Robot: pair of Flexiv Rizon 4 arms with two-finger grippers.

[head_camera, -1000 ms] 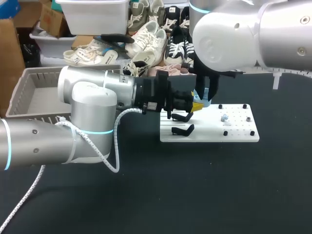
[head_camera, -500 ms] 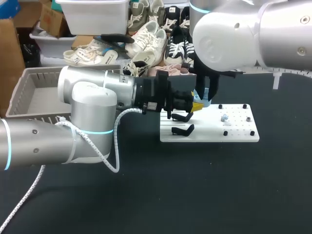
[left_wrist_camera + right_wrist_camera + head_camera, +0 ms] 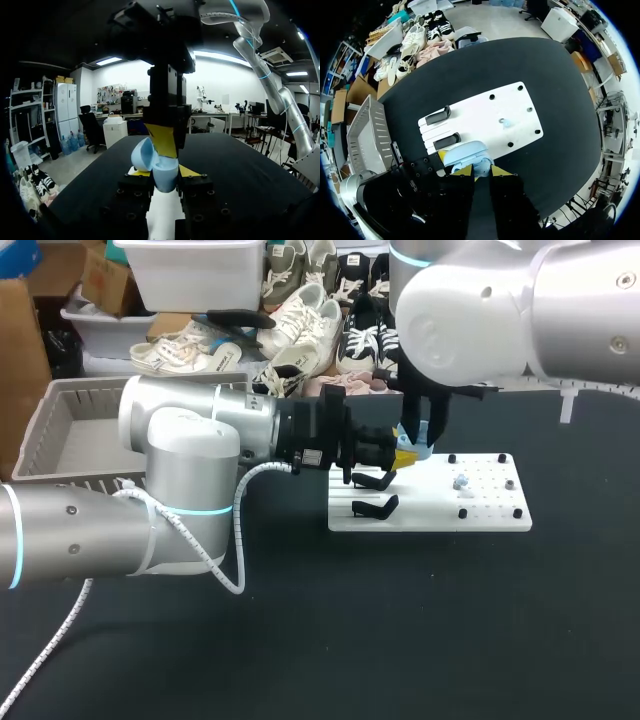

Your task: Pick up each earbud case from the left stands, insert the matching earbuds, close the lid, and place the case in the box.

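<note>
Now, open case (image 3: 159, 170), gripped by left claw (image 3: 163, 176)

Nothing here can be read. The light blue earbud case (image 3: 159, 167), the white board (image 3: 490, 502) near the counter's (image 3: 400, 640) far edge and the grey basket (image 3: 70, 430) at its left edge show no legible text, number, label or sign.
</note>
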